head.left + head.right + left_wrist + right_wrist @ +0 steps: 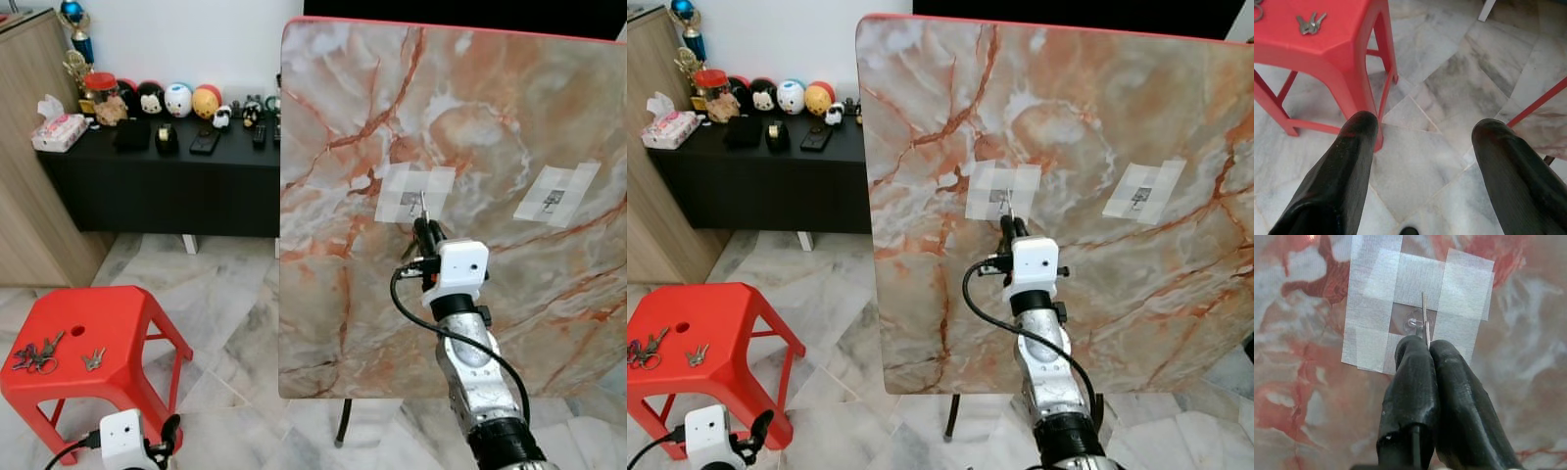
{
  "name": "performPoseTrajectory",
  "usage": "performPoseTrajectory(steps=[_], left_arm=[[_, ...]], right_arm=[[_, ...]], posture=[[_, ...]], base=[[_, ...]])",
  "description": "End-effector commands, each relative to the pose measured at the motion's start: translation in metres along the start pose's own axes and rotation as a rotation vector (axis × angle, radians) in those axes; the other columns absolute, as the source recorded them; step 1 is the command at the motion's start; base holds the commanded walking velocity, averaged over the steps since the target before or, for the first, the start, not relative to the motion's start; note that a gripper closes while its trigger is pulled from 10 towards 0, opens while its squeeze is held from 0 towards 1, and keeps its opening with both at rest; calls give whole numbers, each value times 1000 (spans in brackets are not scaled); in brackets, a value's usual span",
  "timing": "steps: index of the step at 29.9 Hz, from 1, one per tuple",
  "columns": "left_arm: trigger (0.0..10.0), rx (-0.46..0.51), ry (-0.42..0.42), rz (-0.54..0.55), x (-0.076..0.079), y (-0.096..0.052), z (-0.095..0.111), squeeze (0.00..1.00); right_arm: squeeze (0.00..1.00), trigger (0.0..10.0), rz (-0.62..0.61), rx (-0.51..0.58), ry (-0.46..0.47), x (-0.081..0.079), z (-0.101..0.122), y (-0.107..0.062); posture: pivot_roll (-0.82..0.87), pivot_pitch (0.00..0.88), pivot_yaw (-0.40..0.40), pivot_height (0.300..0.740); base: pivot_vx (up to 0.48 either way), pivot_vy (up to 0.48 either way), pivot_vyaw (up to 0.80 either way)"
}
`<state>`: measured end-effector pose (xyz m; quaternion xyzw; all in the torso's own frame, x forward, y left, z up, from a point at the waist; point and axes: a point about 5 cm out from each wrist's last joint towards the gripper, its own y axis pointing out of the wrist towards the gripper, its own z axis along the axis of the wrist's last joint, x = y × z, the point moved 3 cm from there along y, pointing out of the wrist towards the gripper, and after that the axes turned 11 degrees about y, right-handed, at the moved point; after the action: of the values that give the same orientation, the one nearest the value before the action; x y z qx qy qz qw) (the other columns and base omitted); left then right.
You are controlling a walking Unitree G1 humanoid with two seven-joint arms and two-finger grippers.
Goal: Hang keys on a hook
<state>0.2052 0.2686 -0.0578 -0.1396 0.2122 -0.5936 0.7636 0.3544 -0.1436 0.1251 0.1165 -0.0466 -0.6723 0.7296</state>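
Key ring (1424, 318) pinched between right fingers (1415, 377), touching taped hook (1414, 323).

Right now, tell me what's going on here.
The right gripper is shut on a key ring and holds it up against the taped clear hook on the upright marble board. The ring does not look hung yet. A second taped hook sits further right. The left gripper hangs open near the red stool, where more keys lie.
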Motion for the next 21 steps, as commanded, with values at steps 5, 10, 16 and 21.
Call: performPoseTrajectory(steps=[5, 10, 16, 21], left_arm=[[10000, 1, 17, -15, 4, 1, 0, 0], [10000, 10, 19, -14, 4, 1, 2, 0], [10000, 20, 19, -15, 5, 2, 4, 0], [10000, 36, 23, -21, 6, 3, 8, 0]], right_arm=[[0, 10000, 7, 43, -10, 1, 10, 11], [0, 10000, 17, 55, -10, -1, 13, 16], [0, 10000, 42, 63, -38, -3, 14, 19], [0, 10000, 79, 56, -71, -7, 12, 21]], posture=[[32, 0, -92, 740], [32, 0, -90, 740], [32, 0, -90, 740], [34, 0, -92, 740]], base=[[0, 0, 0], [0, 0, 0], [0, 0, 0], [0, 0, 0]])
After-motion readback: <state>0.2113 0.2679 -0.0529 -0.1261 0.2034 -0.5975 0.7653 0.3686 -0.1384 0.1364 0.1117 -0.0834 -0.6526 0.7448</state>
